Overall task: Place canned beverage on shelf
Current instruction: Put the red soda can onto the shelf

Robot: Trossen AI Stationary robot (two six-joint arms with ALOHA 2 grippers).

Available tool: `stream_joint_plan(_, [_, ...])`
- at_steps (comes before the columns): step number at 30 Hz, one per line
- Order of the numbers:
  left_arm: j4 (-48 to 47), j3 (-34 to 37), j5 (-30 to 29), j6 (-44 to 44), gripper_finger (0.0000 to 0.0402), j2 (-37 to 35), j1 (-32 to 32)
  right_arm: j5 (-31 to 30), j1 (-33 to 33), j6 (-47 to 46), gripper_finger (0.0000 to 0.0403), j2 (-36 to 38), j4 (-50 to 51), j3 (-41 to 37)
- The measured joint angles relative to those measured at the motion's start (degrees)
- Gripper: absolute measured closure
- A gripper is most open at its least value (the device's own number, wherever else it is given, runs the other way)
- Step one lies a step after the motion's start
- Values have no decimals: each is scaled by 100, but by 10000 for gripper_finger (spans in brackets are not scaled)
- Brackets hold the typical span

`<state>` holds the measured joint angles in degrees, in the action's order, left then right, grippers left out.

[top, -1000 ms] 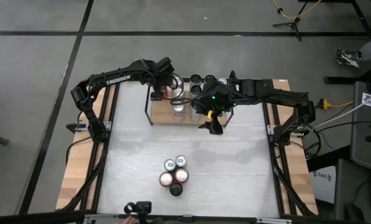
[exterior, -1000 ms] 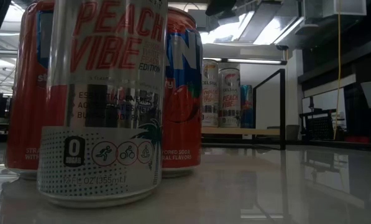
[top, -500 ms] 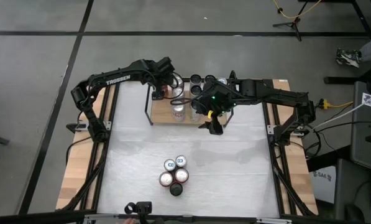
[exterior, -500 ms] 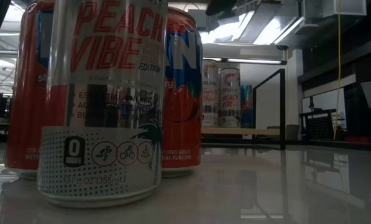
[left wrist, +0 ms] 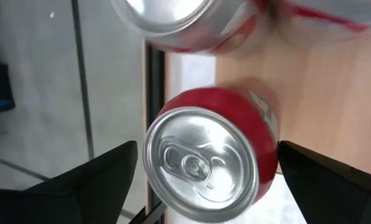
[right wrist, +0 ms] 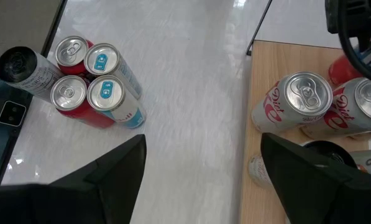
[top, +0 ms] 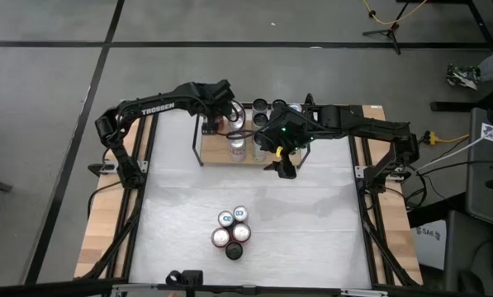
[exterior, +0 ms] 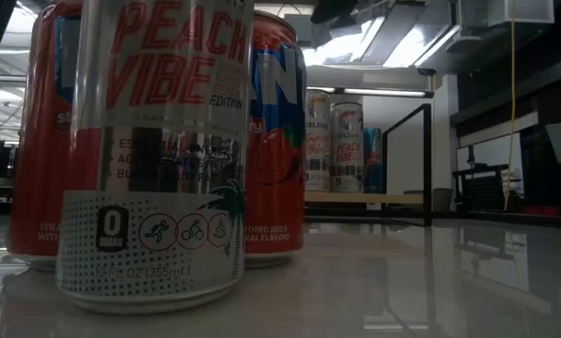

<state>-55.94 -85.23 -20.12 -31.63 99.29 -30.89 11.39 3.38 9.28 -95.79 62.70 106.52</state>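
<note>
Left end effector [top: 227, 122] has edged along the shelf [top: 215, 153] (fingers spread)

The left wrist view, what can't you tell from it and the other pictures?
- Left wrist view: the red can sits between the open left pincer, but contact is unclear.
- Same view: a second can is cut off by the edge.
- Low view: near cans hide much of the shelf.
- High view: can labels are too small.

Dim and backlit in low view, bright ceiling lights [exterior: 350, 47] behind. Glare on white tabletop [right wrist: 191, 87]. Blurred upper can [left wrist: 191, 22] at left wrist.
</note>
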Motion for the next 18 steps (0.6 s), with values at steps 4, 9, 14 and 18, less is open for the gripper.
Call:
stream_joint_plan(4, [55,0,-22,0,24,0,-11,0,-1,0,91,0,0,0])
stream_joint_plan(9, [234,0,-26,1,24,0,-9,0,-1,0,91,0,0,0])
stream_joint_plan(14, [295,0,-46,1,24,0,-9,0,-1,2,91,0,0,0])
stream_joint_plan(18, [276,0,-48,1,24,-52,-2,-2,-1,0,91,0,0,0])
